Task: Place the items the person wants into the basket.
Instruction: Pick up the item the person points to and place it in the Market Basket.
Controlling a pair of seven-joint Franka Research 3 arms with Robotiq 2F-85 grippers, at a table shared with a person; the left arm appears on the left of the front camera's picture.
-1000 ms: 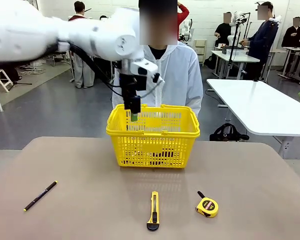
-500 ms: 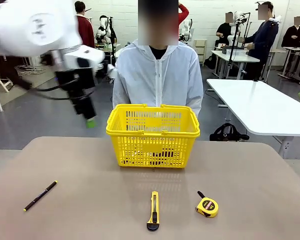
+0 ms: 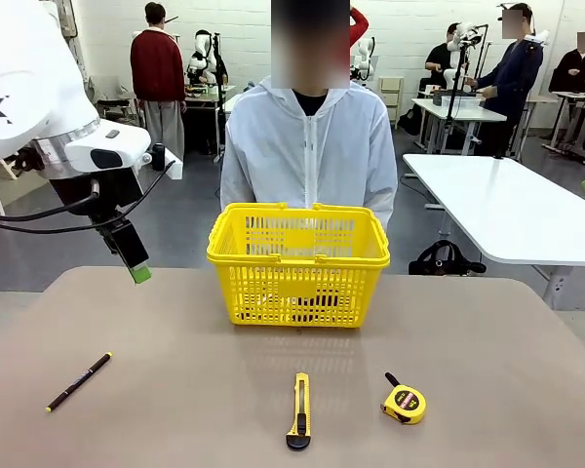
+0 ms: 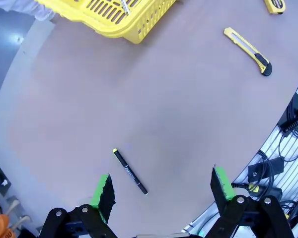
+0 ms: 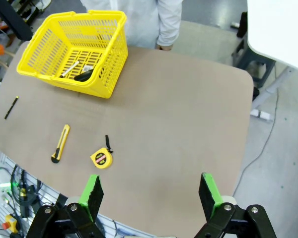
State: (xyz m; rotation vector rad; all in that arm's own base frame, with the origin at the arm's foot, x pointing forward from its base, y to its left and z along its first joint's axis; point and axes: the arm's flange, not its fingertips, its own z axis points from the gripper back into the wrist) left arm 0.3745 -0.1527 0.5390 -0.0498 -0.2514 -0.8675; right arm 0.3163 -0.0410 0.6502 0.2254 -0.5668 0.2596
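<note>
Hovering at the basket's (image 3: 298,261) 9 o'clock, the left gripper (image 4: 161,177) is empty, fingers spread; the right gripper (image 5: 148,184) likewise. Marker (image 5: 71,69) lies in the basket; utility knife (image 3: 299,410), at its 6 o'clock on the desk (image 3: 175,390), likely needs grasping next.

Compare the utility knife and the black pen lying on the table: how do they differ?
Colour: the utility knife is mostly yellow with a black end; the pen is black with a yellow tip. Build: the knife is broader, the pen much thinner. Pose: the knife points toward the basket, near the table's middle; the pen lies diagonally on the robot's left side. Both lie flat on the table, outside the basket.
</note>
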